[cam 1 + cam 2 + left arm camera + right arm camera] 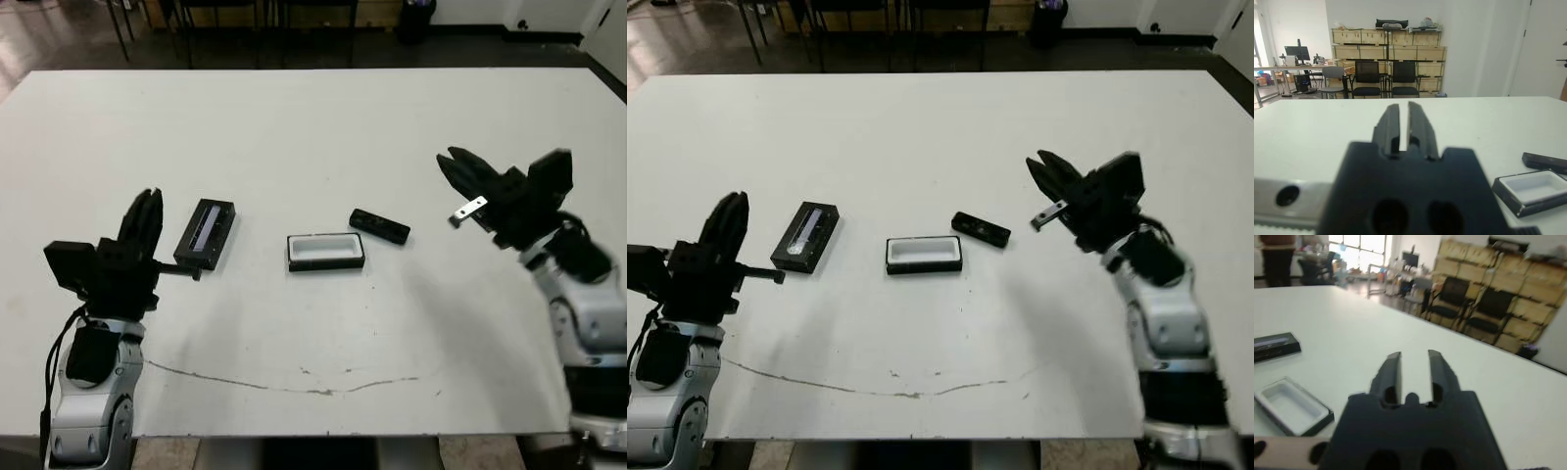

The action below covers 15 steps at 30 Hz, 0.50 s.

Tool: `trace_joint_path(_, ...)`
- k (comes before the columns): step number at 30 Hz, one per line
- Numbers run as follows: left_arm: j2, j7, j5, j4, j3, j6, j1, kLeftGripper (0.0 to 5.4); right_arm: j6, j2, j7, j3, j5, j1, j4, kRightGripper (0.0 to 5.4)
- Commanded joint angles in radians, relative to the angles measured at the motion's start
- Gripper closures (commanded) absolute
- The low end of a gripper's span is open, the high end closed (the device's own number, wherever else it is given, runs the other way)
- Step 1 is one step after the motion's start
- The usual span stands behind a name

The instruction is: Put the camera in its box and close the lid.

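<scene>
Nearest the head camera, a thin dark crack line (294, 384) runs across the front of the white counter (323, 127), between the two arms. Left claw (145, 217) is raised at the counter's left side, its two black fingers (1399, 128) drawn close with only a narrow slit between them, holding nothing. Just beside it, toward the middle, lies the lid (205, 233), flat, glossy strip facing up, set at a slant. Right claw (460, 166) hangs above the counter's right side, well apart from everything; its fingers (1393, 374) stand a little apart, with a narrow gap, and hold nothing.

At mid-counter sits the box (326, 251), open, white interior showing and nothing inside it. Its lid lies apart to its left. Close to the box's right end, not touching it, lies the camera (380, 226), flat on the counter and angled. Nothing lies between the camera and the box, and the stretch of counter between the right claw and the camera is bare.

Beyond the far edge stand black chairs (1386, 78) and shelves of cardboard boxes (1388, 44). A person (1276, 257) stands far back in the right wrist view, blurred.
</scene>
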Motion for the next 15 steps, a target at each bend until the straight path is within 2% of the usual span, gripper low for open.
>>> trace_joint_path(1,0.003,-0.001,0.006,0.010,-0.001,0.001,0.021,5.40,-0.018,-0.036,0.107,0.035,-0.018,-0.065,0.149,3.73)
trace_joint_path(10,0.009,-0.002,0.009,0.006,0.003,-0.005,0.034,5.40,-0.013,-0.058,0.286,0.123,-0.077,-0.176,0.336,1.77)
trace_joint_path(15,0.015,-0.013,-0.001,0.009,0.004,0.001,0.036,5.40,0.034,-0.058,0.372,0.145,-0.066,-0.205,0.371,0.66)
